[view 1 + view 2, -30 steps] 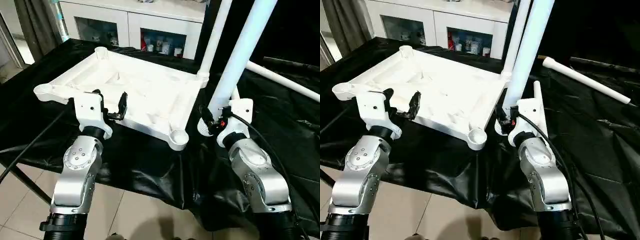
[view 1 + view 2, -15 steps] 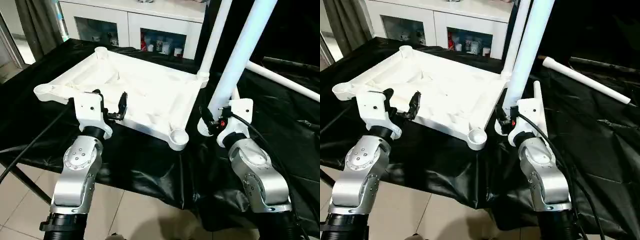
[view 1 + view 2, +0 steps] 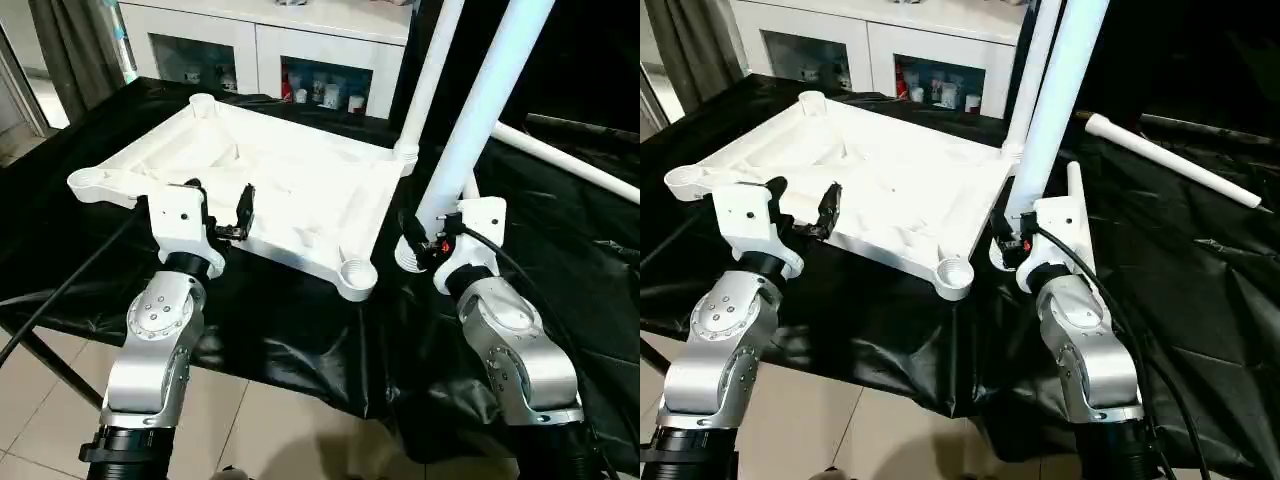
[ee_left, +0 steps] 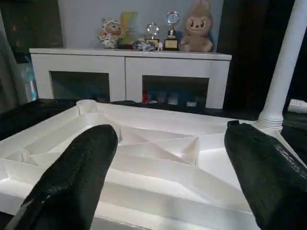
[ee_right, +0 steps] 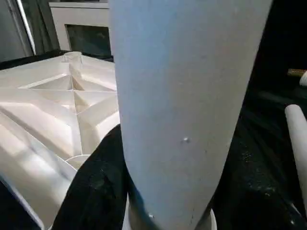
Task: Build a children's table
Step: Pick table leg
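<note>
White rectangular tabletop lies upside down on black cloth, ribbed underside up, round sockets at its corners; one white tubular leg stands upright in the far right socket; a second leg stands tilted just beside the near right corner, flared end down; a third lies flat, well apart on the right.

one tabletop — four legs, one cabinet

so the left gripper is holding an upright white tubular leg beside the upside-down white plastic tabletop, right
Wrong arm. In the left eye view the right gripper holds the upright white tubular leg beside the upside-down white plastic tabletop; the left gripper is open and empty.
</note>
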Robot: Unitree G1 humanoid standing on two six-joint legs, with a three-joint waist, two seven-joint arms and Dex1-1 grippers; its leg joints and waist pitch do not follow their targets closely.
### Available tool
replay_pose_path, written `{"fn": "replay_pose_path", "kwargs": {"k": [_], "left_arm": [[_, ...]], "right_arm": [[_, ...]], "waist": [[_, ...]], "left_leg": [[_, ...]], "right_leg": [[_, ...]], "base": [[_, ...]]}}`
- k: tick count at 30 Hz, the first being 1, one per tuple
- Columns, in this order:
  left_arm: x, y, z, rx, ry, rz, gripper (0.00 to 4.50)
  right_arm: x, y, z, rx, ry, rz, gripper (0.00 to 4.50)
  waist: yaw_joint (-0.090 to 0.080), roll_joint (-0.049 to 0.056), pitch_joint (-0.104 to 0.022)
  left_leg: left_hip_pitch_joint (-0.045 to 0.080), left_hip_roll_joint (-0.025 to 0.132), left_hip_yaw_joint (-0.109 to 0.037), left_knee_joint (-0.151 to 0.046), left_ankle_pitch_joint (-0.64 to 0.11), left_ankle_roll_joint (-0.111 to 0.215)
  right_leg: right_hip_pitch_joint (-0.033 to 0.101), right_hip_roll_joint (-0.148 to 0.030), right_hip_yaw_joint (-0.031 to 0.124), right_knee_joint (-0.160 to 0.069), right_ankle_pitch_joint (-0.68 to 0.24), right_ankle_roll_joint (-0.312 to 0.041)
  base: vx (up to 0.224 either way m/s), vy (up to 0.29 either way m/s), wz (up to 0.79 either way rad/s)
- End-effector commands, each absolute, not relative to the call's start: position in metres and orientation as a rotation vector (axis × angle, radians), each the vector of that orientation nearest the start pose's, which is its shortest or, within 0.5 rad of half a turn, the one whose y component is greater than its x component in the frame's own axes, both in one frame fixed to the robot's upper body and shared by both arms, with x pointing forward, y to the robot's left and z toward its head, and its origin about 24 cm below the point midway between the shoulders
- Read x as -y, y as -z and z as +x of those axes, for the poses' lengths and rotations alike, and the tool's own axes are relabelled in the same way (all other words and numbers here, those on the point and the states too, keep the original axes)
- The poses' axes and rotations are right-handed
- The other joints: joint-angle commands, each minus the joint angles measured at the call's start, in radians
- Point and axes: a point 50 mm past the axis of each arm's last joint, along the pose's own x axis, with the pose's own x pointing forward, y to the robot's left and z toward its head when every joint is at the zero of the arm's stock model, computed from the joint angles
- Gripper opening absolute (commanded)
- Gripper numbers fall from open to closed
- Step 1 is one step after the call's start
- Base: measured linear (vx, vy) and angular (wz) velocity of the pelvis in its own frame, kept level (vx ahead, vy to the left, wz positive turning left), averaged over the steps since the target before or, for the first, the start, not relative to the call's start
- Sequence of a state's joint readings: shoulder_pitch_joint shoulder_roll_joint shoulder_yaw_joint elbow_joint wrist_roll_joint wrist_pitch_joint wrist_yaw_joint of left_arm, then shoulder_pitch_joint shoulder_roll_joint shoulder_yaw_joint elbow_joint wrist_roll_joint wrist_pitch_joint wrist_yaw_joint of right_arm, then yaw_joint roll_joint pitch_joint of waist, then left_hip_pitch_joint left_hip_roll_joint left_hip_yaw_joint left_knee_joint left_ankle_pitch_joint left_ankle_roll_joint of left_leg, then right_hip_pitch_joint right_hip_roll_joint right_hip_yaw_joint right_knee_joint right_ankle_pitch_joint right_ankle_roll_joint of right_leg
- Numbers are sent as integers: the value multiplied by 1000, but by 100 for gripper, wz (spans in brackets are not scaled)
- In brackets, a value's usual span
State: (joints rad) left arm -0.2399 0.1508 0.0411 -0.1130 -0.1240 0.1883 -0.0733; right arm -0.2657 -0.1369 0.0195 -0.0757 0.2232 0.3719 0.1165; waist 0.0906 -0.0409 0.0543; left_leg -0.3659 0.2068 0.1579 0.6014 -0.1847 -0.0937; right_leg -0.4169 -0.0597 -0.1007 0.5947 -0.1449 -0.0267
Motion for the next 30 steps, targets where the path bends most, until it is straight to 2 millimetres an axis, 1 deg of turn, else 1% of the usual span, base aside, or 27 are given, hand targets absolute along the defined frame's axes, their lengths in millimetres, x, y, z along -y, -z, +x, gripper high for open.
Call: {"fn": "replay_pose_path", "kwargs": {"k": [1, 30], "left_arm": [[-163, -117, 294, 164, 105, 35, 413], [-163, -117, 294, 164, 105, 35, 413]], "right_arm": [[142, -96, 297, -34, -238, 57, 189], [142, -96, 297, -34, -238, 57, 189]], "waist": [[1, 12, -68], [2, 11, -68]], "left_leg": [[4, 13, -2, -72, -247, 3], [4, 13, -2, -71, -240, 4]], "right_leg": [[53, -65, 48, -83, -379, -5], [53, -65, 48, -82, -376, -4]], "base": [[0, 0, 0], [0, 0, 0]]}}
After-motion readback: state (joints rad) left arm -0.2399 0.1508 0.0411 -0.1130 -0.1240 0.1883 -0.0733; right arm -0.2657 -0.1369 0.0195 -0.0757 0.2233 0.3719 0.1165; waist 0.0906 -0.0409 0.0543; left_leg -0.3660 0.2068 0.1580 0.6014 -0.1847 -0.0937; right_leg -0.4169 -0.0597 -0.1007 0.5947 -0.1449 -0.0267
